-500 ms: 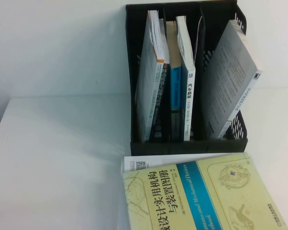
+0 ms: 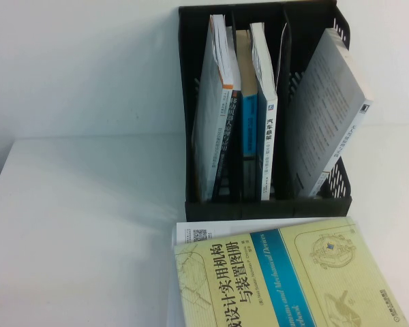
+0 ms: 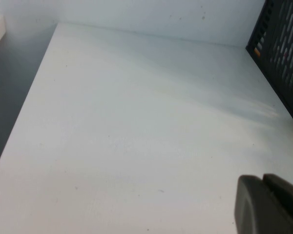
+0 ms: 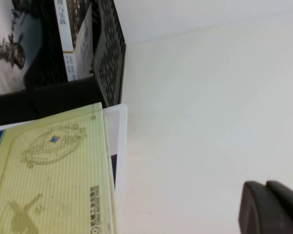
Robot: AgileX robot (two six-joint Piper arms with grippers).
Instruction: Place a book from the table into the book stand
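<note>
The pale yellow-green book (image 2: pixel 293 279) with a blue band lies flat on the white table (image 2: pixel 82 225), in front of the black book stand (image 2: pixel 266 109); it rests on a white book (image 2: pixel 191 231). It also shows in the right wrist view (image 4: pixel 49 170). My left gripper (image 3: pixel 262 183) is shut and empty over bare table left of the stand (image 3: pixel 281 53). My right gripper (image 4: pixel 265 187) is shut and empty over bare table right of the book. Neither gripper shows in the high view.
The stand holds several upright books (image 2: pixel 259 102) in its left and middle compartments and a grey-covered book (image 2: pixel 327 109) leaning in the right one. The table's left edge (image 2: pixel 3 170) drops off. A white wall stands behind.
</note>
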